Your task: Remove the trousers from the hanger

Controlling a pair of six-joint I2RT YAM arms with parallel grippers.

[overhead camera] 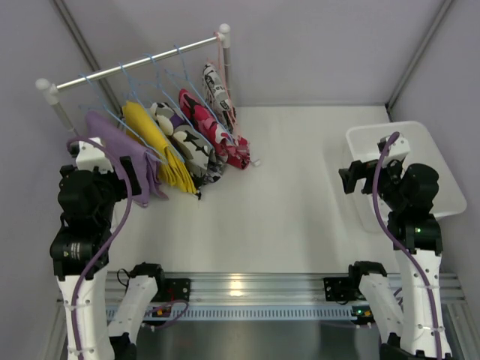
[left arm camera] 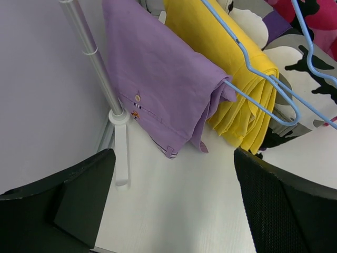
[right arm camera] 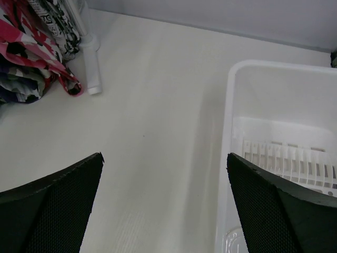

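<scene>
Several small trousers hang on blue wire hangers [overhead camera: 161,75] from a metal rail [overhead camera: 135,64] at the back left. From left they are lilac-purple trousers [overhead camera: 124,154], yellow trousers [overhead camera: 157,146], a black-and-white print pair [overhead camera: 191,150] and pink-red print pairs [overhead camera: 214,131]. In the left wrist view the purple pair [left arm camera: 163,79] and yellow pair [left arm camera: 231,84] hang just ahead on a blue hanger [left arm camera: 263,79]. My left gripper [left arm camera: 174,197] is open and empty, just short of the purple pair. My right gripper [right arm camera: 164,203] is open and empty, by the white basket [right arm camera: 274,142].
The rail stands on white posts [left arm camera: 92,58] with feet on the white table [overhead camera: 285,195]. A white basket [overhead camera: 431,146] sits at the right. Grey walls close in the back and sides. An aluminium rail [overhead camera: 247,285] runs along the near edge.
</scene>
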